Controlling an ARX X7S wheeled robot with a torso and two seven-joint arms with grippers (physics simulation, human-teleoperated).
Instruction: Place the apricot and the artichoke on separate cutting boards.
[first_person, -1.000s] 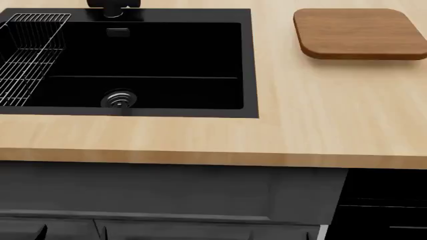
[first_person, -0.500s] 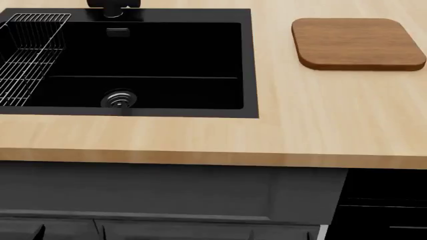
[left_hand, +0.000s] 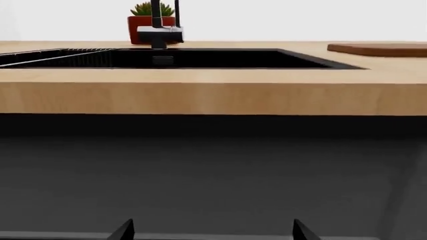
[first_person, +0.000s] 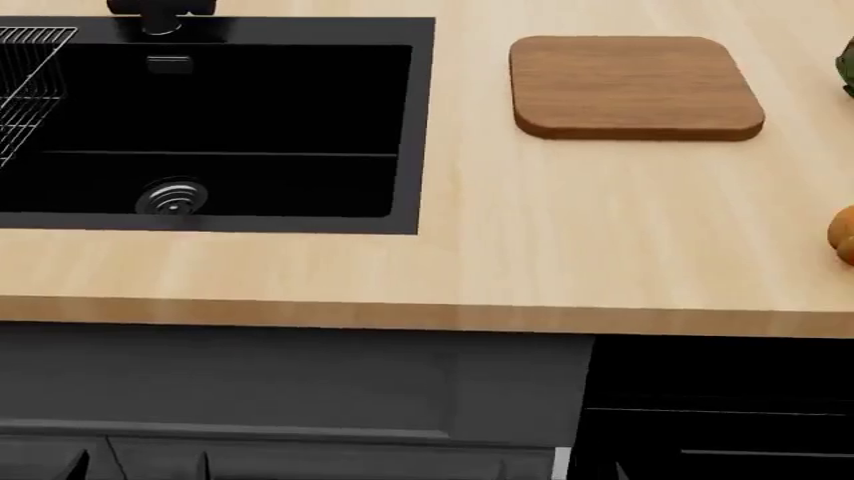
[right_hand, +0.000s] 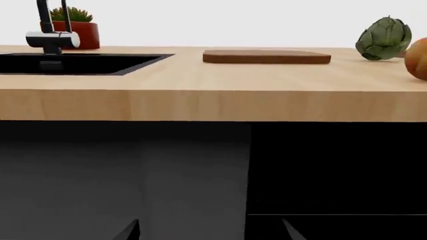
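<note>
- Two grippers, left gripper (left_hand: 210, 235) and right gripper (right_hand: 208, 232): fingertips spread wide apart, holding and touching nothing, both below the worktop's (first_person: 601, 250) front edge.
- One cutting board (first_person: 633, 85), smooth, rounded corners: near the back edge, beside the sink (first_person: 424, 120).
- One artichoke (right_hand: 384, 38): toward the right edge, off the board.
- One apricot (first_person: 843, 234): right edge, nearer the front.

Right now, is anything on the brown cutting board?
Empty. The cutting board shows bare wood; the artichoke and apricot sit on the counter.
</note>
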